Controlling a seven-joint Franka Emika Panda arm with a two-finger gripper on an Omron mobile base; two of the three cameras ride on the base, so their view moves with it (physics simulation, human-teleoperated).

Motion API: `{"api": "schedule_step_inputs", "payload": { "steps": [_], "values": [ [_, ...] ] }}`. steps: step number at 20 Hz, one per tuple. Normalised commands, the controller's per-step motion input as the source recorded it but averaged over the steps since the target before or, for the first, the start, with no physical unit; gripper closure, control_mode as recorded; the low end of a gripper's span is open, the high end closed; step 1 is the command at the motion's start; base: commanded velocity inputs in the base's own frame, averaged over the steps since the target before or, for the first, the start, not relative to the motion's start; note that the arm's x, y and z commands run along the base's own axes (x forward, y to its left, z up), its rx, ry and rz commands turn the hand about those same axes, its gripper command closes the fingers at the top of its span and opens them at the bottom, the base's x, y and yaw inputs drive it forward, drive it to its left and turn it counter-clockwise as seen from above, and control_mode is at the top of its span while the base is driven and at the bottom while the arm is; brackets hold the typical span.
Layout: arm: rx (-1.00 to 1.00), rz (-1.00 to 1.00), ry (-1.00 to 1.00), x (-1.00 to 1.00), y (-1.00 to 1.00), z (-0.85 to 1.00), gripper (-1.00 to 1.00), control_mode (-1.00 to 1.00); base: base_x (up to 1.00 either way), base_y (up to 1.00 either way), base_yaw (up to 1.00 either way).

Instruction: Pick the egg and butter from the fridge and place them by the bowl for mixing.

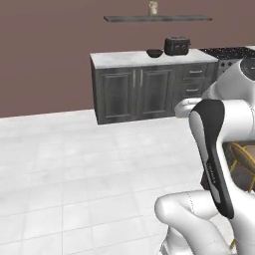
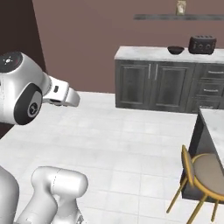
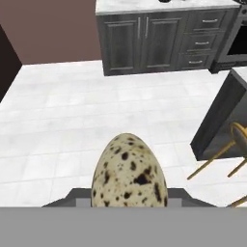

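Speckled egg (image 3: 129,171) sits right at hand camera, jaws clamped narrow on it, high over white floor (image 3: 62,125). Bowl (image 1: 154,53) waits on far counter (image 1: 124,60), just beside toaster (image 1: 177,46).

Left base view sits behind the arm (image 1: 214,149), which crowds its lower right, and faces forward and down across the white tiled floor (image 1: 64,164) to the grey cabinet run (image 1: 149,89) on the far wall. Right base view looks at that same cabinet run (image 2: 170,83) from the other side, arm (image 2: 30,92) at its left, and both catch the bowl (image 1: 154,52) and toaster (image 1: 177,46) on the counter, well away. Right base also takes in a wooden chair (image 2: 201,175) close at lower right. Hand view rides low, pitched toward the same cabinets (image 3: 159,38), with a speckled egg (image 3: 129,172) held at lower centre; the fingers show on either side of it.
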Motion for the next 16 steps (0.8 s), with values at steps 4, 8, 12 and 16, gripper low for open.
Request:
{"api": "schedule_step_inputs", "payload": {
  "steps": [4,8,12,16],
  "values": [
    [0.0,0.0,0.0,0.0,0.0,0.0,1.0,1.0,1.0,0.0,-0.04],
    [0.0,0.0,0.0,0.0,0.0,0.0,1.0,1.0,1.0,0.0,-0.07],
    [0.0,0.0,0.0,0.0,0.0,0.0,1.0,1.0,1.0,-0.12,-0.16],
    [0.0,0.0,0.0,0.0,0.0,0.0,1.0,1.0,1.0,-0.09,-0.22]
  ]
}}
